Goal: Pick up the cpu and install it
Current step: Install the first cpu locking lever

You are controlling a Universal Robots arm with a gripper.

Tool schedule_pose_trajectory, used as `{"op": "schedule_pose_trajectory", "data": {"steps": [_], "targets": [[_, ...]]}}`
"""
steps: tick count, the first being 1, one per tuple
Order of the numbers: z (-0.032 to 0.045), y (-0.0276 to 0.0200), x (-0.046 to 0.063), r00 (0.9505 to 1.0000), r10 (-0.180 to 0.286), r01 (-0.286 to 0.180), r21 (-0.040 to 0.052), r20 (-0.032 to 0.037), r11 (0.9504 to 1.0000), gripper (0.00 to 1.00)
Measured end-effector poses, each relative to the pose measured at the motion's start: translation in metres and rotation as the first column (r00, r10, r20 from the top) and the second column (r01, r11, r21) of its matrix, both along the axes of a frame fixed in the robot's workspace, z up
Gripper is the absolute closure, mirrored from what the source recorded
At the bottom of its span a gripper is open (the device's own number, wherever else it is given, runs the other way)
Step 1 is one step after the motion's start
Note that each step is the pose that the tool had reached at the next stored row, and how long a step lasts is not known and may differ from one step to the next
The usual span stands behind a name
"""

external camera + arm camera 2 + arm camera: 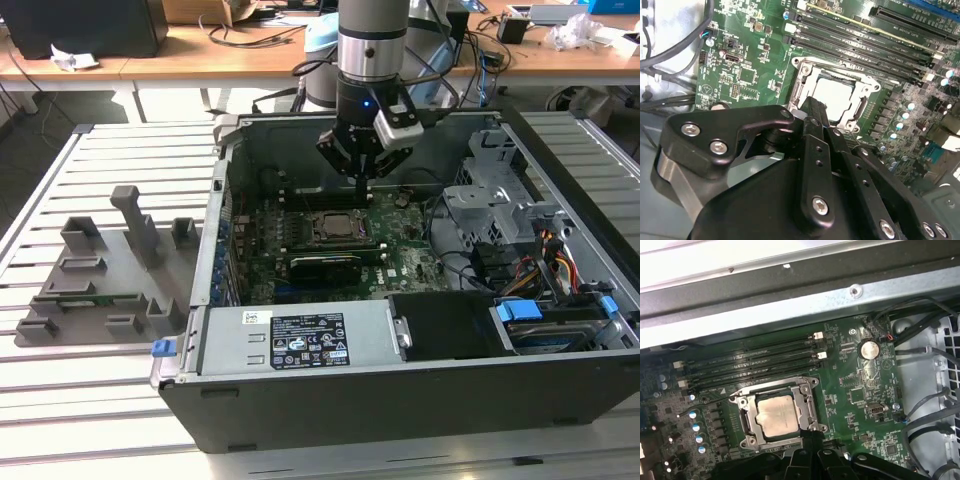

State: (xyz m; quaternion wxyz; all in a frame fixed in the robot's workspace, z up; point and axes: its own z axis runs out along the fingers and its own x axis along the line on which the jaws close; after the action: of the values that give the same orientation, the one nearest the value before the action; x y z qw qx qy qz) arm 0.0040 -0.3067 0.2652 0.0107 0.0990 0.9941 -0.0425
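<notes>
Small flat silvery-grey square cpu [781,416] sits in its socket; light, rigid, fragile, best held by edges. Black gripper [812,107] closed, empty.

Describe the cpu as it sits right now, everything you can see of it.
The cpu is a small flat square chip with a pale silvery metal top, dull and slightly smudged. It lies flat inside the socket frame on the green motherboard, level with the board, below the long memory slots. The gripper hangs close over the socket's edge; its fingers hold nothing and do not touch the chip.
</notes>
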Motion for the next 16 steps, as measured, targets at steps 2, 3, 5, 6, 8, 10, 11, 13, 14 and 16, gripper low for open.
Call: {"op": "schedule_pose_trajectory", "data": {"steps": [2, 3, 5, 6, 8, 10, 11, 13, 14, 16], "targets": [[0.0, 0.0, 0.0, 0.9999, 0.014, -0.014, -0.0001, 0.0, 0.9999, 0.89], [0.0, 0.0, 0.0, 0.9998, 0.021, -0.021, -0.0001, 0.0, 0.9998, 0.89], [0.0, 0.0, 0.0, 0.9993, 0.037, -0.037, -0.0001, 0.0, 0.9993, 0.89], [0.0, 0.0, 0.0, 0.999, 0.045, -0.045, -0.0001, 0.0, 0.999, 0.89], [0.0, 0.0, 0.0, 0.9978, 0.066, -0.066, -0.0001, 0.0, 0.9978, 0.89], [0.0, 0.0, 0.0, 0.9954, 0.096, -0.096, -0.0001, 0.0, 0.9954, 0.89], [0.0, 0.0, 0.0, 0.9947, 0.102, -0.102, 0.0, 0.0, 0.9947, 0.89], [0.0, 0.0, 0.0, 0.9929, 0.119, -0.119, -0.0001, 0.0, 0.9929, 0.89], [0.0, 0.0, 0.0, 0.992, 0.126, -0.126, -0.0001, 0.0, 0.992, 0.89], [0.0, 0.0, 0.0, 0.9896, 0.144, -0.144, 0.0, 0.0001, 0.9896, 0.89]]}}
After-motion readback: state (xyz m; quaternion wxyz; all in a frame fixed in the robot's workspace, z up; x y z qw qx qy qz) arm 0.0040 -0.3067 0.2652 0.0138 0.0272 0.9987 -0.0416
